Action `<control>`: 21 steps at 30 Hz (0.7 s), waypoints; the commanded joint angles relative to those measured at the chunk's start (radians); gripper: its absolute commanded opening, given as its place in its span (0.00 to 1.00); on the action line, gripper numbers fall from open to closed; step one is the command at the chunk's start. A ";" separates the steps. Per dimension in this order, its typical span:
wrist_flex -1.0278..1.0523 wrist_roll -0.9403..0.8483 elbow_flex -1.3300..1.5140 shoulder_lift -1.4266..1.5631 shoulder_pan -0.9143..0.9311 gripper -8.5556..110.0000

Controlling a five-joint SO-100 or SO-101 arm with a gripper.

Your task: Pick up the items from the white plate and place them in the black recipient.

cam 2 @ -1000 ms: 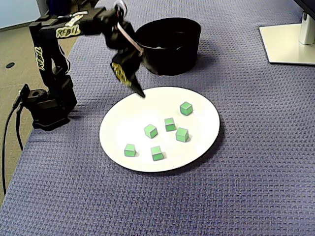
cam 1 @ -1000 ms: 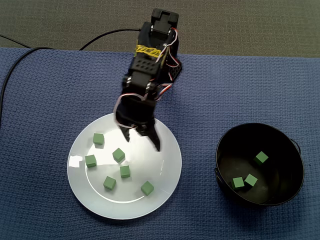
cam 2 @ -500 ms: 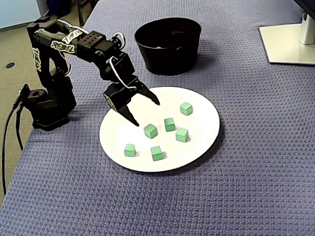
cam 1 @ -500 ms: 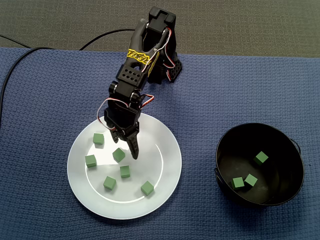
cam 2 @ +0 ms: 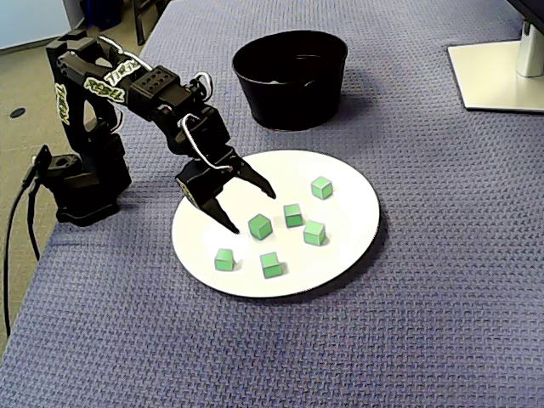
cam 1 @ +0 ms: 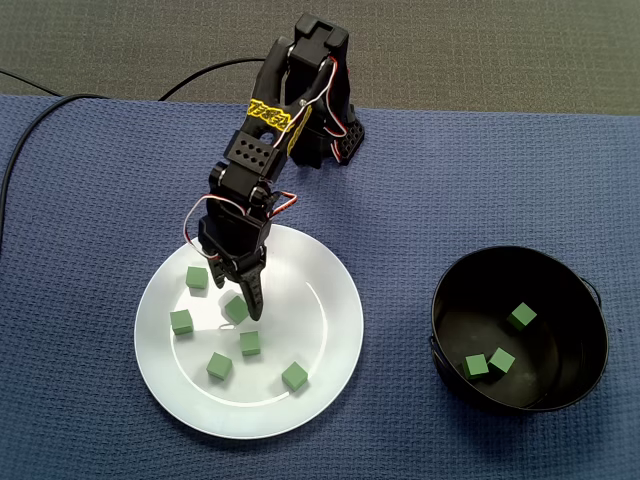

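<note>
Poised with hand (cam 2: 252,212) wide open, empty, astride green cube (cam 1: 236,308) toward 11 o'clock from white plate (cam 1: 330,335) centre, apparently to grip it.

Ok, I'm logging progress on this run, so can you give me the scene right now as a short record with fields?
plate: white plate, holding six green cubes
bowl: black bowl, holding three more cubes
jaws: open, low over the plate, beside one cube, gripping nothing
surface: blue mat
remaining: six cubes not yet moved
</note>
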 commanded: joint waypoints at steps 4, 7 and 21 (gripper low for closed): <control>-0.040 -0.029 -0.006 -0.025 0.017 0.32; -0.067 -0.023 0.009 -0.031 0.006 0.31; -0.178 -0.006 0.058 -0.052 -0.040 0.19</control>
